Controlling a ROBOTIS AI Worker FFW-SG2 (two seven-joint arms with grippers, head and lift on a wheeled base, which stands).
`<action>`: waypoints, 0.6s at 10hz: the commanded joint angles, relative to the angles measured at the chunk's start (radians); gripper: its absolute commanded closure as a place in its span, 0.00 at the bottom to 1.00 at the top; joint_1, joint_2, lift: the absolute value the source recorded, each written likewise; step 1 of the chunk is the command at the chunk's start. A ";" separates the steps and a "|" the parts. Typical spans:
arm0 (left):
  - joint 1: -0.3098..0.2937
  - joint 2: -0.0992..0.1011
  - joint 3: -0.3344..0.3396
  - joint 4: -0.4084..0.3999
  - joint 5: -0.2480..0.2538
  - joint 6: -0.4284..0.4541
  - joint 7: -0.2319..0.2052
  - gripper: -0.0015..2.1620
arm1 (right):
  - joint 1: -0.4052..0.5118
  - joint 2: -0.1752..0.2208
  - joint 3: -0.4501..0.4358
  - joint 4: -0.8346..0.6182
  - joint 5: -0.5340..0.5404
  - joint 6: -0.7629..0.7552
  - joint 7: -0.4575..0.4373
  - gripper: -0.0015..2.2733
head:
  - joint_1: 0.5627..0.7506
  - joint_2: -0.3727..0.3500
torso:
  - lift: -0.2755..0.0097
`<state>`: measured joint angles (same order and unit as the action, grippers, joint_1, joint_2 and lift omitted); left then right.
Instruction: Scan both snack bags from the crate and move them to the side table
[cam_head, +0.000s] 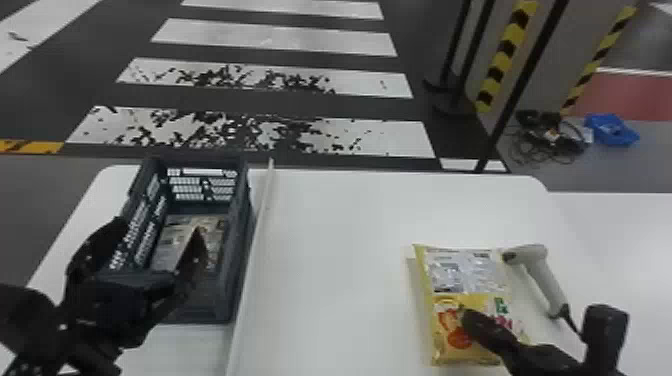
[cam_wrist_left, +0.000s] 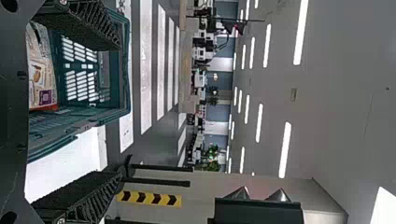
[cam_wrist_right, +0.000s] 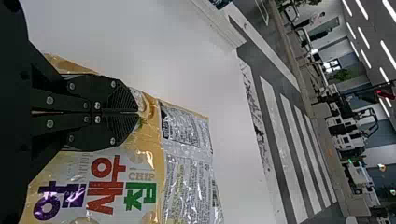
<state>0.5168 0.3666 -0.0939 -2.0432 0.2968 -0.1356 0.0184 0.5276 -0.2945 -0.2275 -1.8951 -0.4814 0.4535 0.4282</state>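
I have my left gripper (cam_head: 160, 227) over the near part of the grey plastic crate (cam_head: 234, 295), its arm coming in from the lower left of the head view. Its ribbed fingers (cam_wrist_left: 77, 23) are spread wide, with nothing pinched between them. My right arm comes in at the lower right, and I have that gripper (cam_head: 463, 314) down at the yellow snack bag (cam_head: 462, 285). Its two fingers are together, tips pinching the bag's film, which puckers around them in the right wrist view. The bag lies flat on the white table (cam_head: 340, 240), silvery label panel toward the far side and printed yellow front nearer me.

Just to the right of that bag sits the handheld barcode scanner (cam_head: 542, 280), its cable running toward me. It lies between the bag and the side table (cam_head: 620, 235), which adjoins the white table at the right. The other snack bag (cam_wrist_left: 42, 74) is inside the crate, walled in on all sides, with one of my left fingers in front of it in the head view. A long white ridge (cam_head: 257, 235) runs beside the crate, between it and the yellow bag. Past the tables, black posts (cam_head: 522, 85) stand near a heap of cables (cam_head: 550, 137) on the floor.
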 joint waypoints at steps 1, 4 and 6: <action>-0.001 0.000 -0.001 0.000 -0.001 0.000 0.000 0.02 | 0.005 -0.011 -0.007 -0.006 -0.011 0.000 0.001 0.99 | 0.70 0.37 | 0.63; -0.001 -0.002 -0.003 -0.002 -0.001 0.003 0.002 0.02 | 0.029 -0.006 -0.044 -0.124 -0.069 0.080 -0.022 0.77 | 0.70 0.36 | 0.63; 0.011 -0.002 0.000 -0.009 -0.005 0.003 0.002 0.02 | -0.003 -0.020 -0.124 -0.147 -0.060 0.080 -0.043 0.00 | 0.70 0.36 | 0.63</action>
<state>0.5228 0.3651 -0.0957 -2.0496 0.2934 -0.1326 0.0199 0.5409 -0.3076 -0.3233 -2.0414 -0.5470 0.5335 0.3845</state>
